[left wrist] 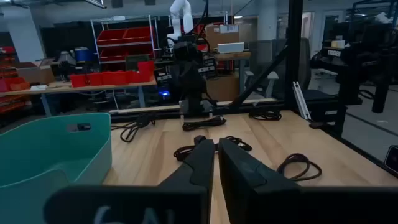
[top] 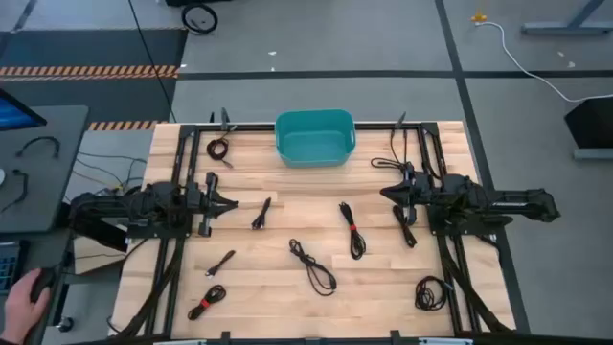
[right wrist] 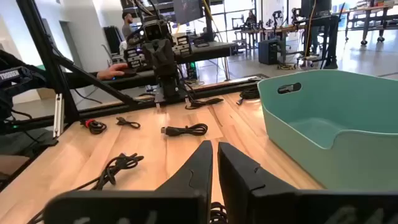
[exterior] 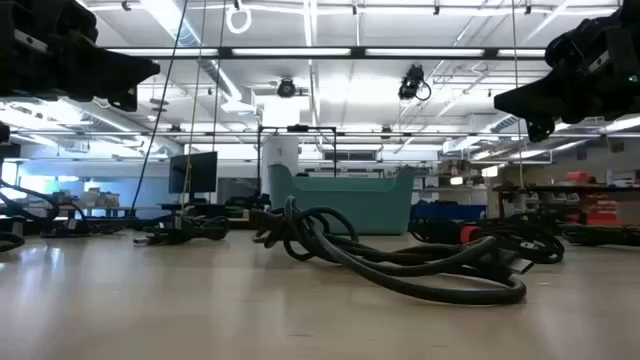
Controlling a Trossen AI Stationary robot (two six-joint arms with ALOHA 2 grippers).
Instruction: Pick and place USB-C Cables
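Note:
Several thin black USB-C cables lie scattered on the wooden table (top: 287, 177): a loose one (top: 312, 265) near the middle, one with a red tie (top: 351, 228), a small bundle (top: 261, 214), a coil (top: 219, 149) at the far left and another coil (top: 431, 290) at the near right. My left gripper (top: 233, 204) hangs shut above the table's left part and points toward the middle. My right gripper (top: 385, 195) hangs shut above the right part, facing it. Both are empty (left wrist: 216, 155) (right wrist: 214, 152) and clear of the cables.
A teal bin (top: 314, 137) stands at the middle of the far edge, empty as far as it shows. More cables lie near the front left (top: 206, 302) (top: 221, 263) and beside the right arm (top: 404, 225). A person's hand (top: 24, 297) rests beyond the table's left edge.

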